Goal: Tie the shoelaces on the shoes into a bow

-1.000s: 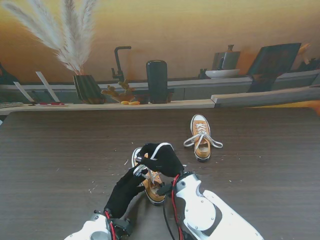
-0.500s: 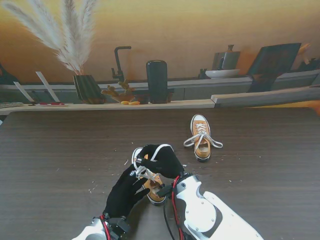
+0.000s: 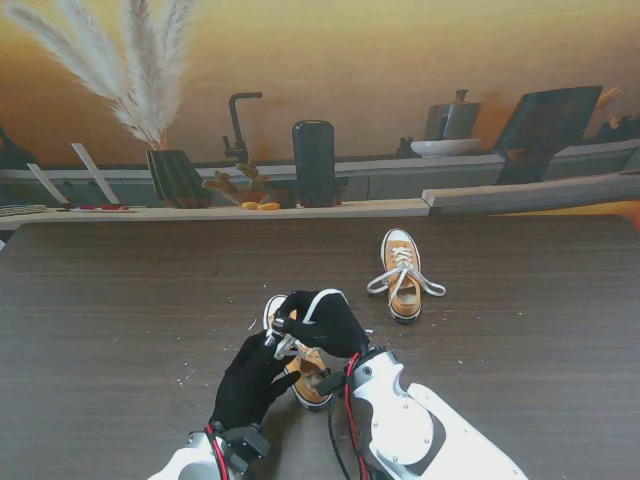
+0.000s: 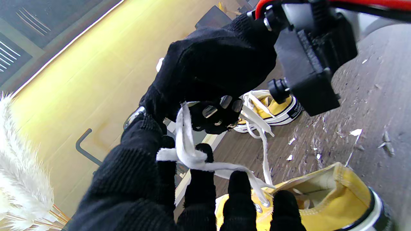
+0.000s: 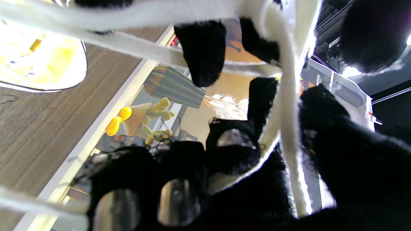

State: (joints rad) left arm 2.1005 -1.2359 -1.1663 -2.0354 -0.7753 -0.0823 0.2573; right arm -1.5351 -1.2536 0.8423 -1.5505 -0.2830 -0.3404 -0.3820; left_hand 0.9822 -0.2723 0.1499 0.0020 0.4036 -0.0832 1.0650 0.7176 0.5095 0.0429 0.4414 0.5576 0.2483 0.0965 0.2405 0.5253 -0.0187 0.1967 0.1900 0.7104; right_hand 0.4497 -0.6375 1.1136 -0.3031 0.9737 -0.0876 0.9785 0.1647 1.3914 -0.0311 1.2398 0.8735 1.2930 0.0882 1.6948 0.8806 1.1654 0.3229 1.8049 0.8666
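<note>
A yellow sneaker (image 3: 306,384) lies close to me, mostly hidden under my two black-gloved hands. My right hand (image 3: 322,320) is curled over its toe, shut on a white shoelace (image 3: 316,300) that loops over its knuckles. My left hand (image 3: 256,375) reaches in from the near left and is still part open at the lace (image 4: 189,150) where the strands cross just above the shoe (image 4: 321,195). The right wrist view shows lace strands (image 5: 285,106) running between gloved fingers (image 5: 205,51). A second yellow sneaker (image 3: 402,275) sits farther away to the right, its laces (image 3: 385,283) tied in a bow.
Small white scraps (image 3: 185,378) are scattered on the dark wooden table (image 3: 120,300). Along the far edge runs a ledge with a striped vase of pampas grass (image 3: 175,175), a black cylinder (image 3: 314,162), yellow toys (image 3: 258,204) and a bowl (image 3: 443,146).
My left hand has slid up and toward the right hand, partly closing at the lace at the crossing. The right hand has stayed almost still over the shoe's toe.
</note>
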